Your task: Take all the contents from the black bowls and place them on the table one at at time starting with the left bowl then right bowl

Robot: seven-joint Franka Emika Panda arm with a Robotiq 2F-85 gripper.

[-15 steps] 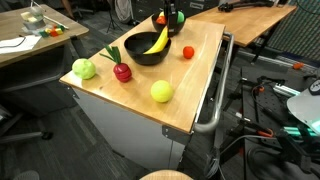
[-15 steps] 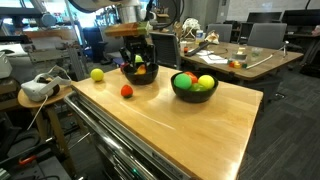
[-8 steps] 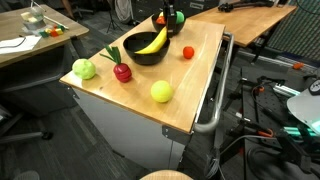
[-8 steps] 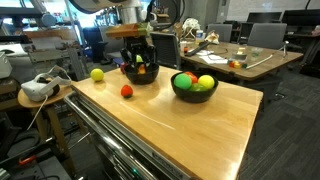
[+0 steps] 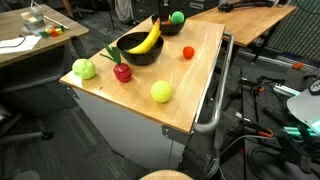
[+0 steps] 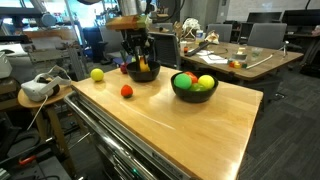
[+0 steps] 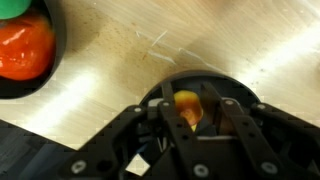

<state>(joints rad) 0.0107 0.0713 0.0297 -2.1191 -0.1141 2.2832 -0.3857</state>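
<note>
Black end effector (image 7: 203, 114), visible screws

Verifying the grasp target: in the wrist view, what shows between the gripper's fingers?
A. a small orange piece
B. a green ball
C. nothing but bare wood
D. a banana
D: in the wrist view the end of a banana shows between the dark fingers of the gripper, while the green fruit and the red-orange fruit lie apart in a black bowl at the upper left.
</note>
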